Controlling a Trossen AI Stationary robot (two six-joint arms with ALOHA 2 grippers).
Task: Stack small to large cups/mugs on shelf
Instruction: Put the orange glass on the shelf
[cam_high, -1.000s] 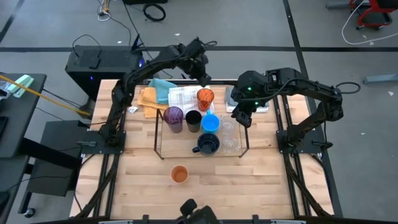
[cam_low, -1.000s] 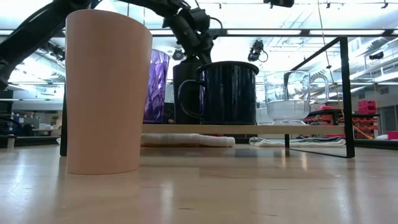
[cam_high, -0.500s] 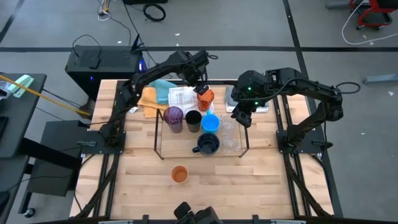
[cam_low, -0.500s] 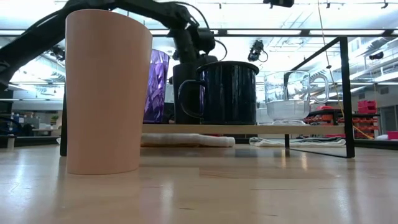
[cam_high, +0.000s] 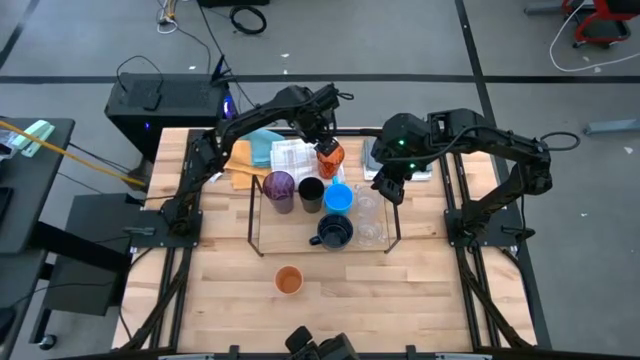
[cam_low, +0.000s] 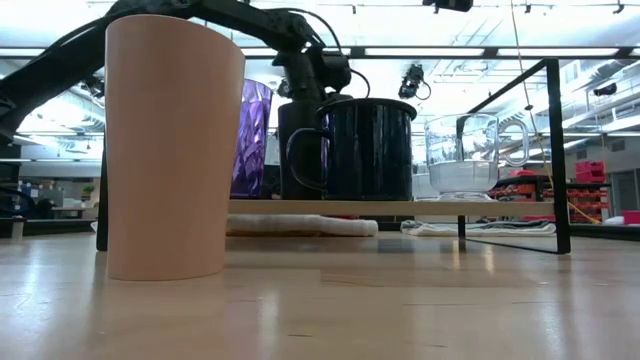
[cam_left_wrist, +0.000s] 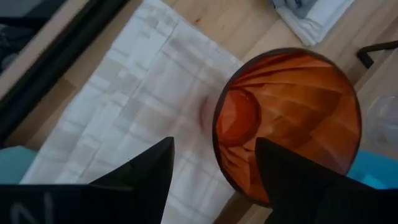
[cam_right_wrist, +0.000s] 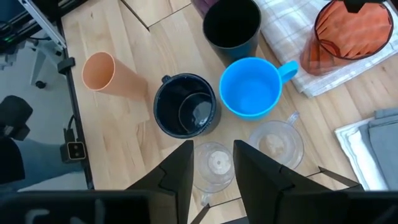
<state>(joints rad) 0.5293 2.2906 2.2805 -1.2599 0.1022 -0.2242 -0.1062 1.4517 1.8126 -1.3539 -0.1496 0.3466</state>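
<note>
An orange faceted cup (cam_high: 329, 158) stands on a plaid cloth (cam_high: 295, 155) behind the shelf (cam_high: 252, 212). My left gripper (cam_left_wrist: 214, 177) is open over it: one finger (cam_left_wrist: 298, 177) is over the cup's mouth, the other (cam_left_wrist: 134, 180) outside its wall. On the shelf stand a purple cup (cam_high: 279, 188), a black cup (cam_high: 311, 190), a blue mug (cam_high: 339, 198), a navy mug (cam_high: 333, 233) and clear glasses (cam_high: 369, 218). A pale orange cup (cam_high: 288, 280) stands on the table. My right gripper (cam_right_wrist: 213, 177) hovers open above a clear glass (cam_right_wrist: 214, 163). My left gripper comes from above, pointing down, at the orange cup's rim (cam_left_wrist: 219, 124), whose wall lies in the gap between the two fingers. I cannot tell whether either finger touches it. The cup stands upright on the plaid cloth.
A yellow cloth (cam_high: 240, 160) and a teal cloth (cam_high: 262, 142) lie at the far left. Folded grey towels (cam_right_wrist: 373, 134) lie at the far right. The shelf's black uprights (cam_low: 553, 150) stand around the mugs. Bare wood lies in front of the shelf around the pale orange cup (cam_low: 172, 150).
My left gripper has come down and toward the table's near edge onto the orange cup, which stays standing on the plaid cloth. My right arm has kept still.
</note>
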